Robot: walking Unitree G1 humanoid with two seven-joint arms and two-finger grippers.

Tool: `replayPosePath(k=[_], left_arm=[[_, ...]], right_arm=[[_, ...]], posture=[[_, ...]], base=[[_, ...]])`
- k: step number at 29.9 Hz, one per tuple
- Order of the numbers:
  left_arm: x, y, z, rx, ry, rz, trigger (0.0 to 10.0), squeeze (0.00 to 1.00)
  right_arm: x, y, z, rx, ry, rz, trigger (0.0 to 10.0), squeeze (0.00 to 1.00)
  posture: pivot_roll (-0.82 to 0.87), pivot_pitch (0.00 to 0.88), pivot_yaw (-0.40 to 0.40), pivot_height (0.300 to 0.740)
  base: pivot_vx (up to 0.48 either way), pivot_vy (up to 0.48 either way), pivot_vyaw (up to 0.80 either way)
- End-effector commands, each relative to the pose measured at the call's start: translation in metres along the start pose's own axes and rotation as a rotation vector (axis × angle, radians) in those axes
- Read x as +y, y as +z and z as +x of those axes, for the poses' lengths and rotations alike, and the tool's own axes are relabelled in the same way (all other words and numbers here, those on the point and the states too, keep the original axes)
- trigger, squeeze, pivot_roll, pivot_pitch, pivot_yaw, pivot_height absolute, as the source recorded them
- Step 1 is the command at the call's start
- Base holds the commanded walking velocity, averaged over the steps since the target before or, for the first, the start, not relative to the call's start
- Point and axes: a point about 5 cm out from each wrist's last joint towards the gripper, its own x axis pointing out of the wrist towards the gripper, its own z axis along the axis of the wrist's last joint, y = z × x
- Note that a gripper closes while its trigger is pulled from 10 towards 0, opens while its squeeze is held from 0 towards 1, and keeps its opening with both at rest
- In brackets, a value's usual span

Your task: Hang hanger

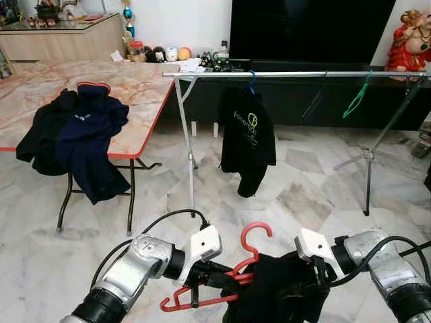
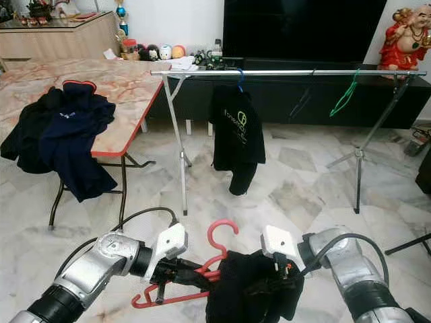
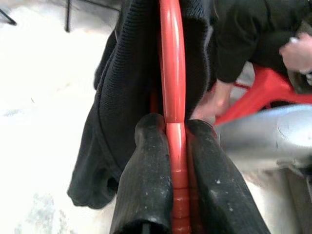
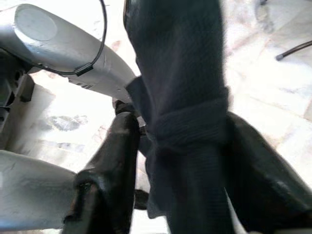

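Red hanger (image 1: 232, 272) sits low in front of me, between both arms, its hook curling upward and a black garment (image 1: 279, 289) draped over its right half. My left claw (image 1: 212, 274) is clenched on the hanger's bar; in the left wrist view I see both black fingers (image 3: 146, 175) pressed against the red tube from either side, with dark knit cloth bunched just past them. My right claw (image 1: 306, 282) is open around the black garment, and in the right wrist view a twisted fold of the cloth lies loosely between the two fingers (image 4: 114, 161).

Under all this is a pale marble-patterned floor (image 1: 296, 188), glossy and veined. Ahead stands a metal clothes rail (image 1: 289, 74) on splayed legs. A black shirt (image 1: 248, 138) with a yellow-green logo hangs from it on a blue hook, and a green hanger (image 1: 357, 97) dangles further right, well apart from the shirt. To my left is a folding desk (image 1: 145, 87) with a marbled top and red edging; dark navy and black clothes (image 1: 77, 134) lie on it and spill over the near edge. Behind the rail runs a low dark cabinet under a large black screen (image 1: 310, 30), with small ornaments lined up beside it and a red figurine (image 1: 411, 40) at the far right.
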Motion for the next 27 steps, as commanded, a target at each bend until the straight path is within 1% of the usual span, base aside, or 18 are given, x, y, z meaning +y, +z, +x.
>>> replayPosePath(k=[1,5,11,16,17,18,19,20,22,23,27], left_arm=[[0.003,0.008,0.000,0.013,-0.021,0.061,10.0,0.00],[0.003,0.005,0.000,0.048,-0.021,0.092,10.0,0.00],[0.004,0.006,0.000,0.041,-0.015,0.091,10.0,0.00],[0.005,0.007,0.000,0.038,-0.016,0.093,10.0,0.00],[0.005,0.007,0.000,0.038,-0.014,0.093,10.0,0.00],[0.006,0.007,0.000,0.038,-0.011,0.095,10.0,0.00],[0.006,0.007,0.000,0.037,-0.010,0.096,10.0,0.00],[0.006,0.008,0.001,0.035,-0.010,0.096,10.0,0.00],[0.006,0.008,0.001,0.034,-0.010,0.097,10.0,0.00],[0.007,0.008,0.001,0.033,-0.010,0.096,10.0,0.00],[0.007,0.009,0.001,0.029,-0.012,0.096,10.0,0.00]], right_arm=[[-0.004,0.009,-0.003,-0.004,0.018,-0.033,0.0,0.00],[-0.003,0.009,-0.003,0.002,0.045,-0.036,0.0,0.00],[-0.002,0.009,-0.002,0.012,0.061,-0.036,0.0,0.00],[0.002,0.005,0.005,0.037,0.092,-0.036,0.0,0.00],[0.002,0.004,0.006,0.043,0.090,-0.039,0.5,0.00],[0.002,0.003,0.007,0.047,0.083,-0.040,3.5,0.00],[0.001,0.003,0.010,0.048,0.073,-0.039,10.0,0.00],[0.001,0.003,0.011,0.042,0.066,-0.040,10.0,0.91],[0.001,0.003,0.012,0.037,0.057,-0.044,10.0,0.91],[0.001,0.004,0.012,0.032,0.063,-0.034,10.0,1.00],[0.001,0.004,0.013,0.028,0.063,-0.036,10.0,1.00]], posture=[[-0.04,0.000,-0.021,0.740],[-0.04,0.000,-0.022,0.740],[-0.04,0.000,-0.023,0.740],[-0.04,0.000,-0.023,0.740],[-0.04,0.000,-0.023,0.740],[-0.04,0.000,-0.022,0.740],[-0.04,0.000,-0.022,0.740],[-0.04,0.000,-0.022,0.740],[-0.04,0.000,-0.022,0.740],[-0.04,0.000,-0.021,0.740],[-0.04,0.000,-0.020,0.740]], base=[[0.000,0.000,0.00],[0.000,0.000,0.00],[0.000,0.000,0.00],[0.000,0.000,0.00],[0.000,0.000,0.00],[0.000,0.000,0.00],[0.000,0.000,0.00],[0.000,0.000,0.00],[0.000,0.000,0.00],[0.000,0.000,0.00],[0.000,0.000,0.00]])
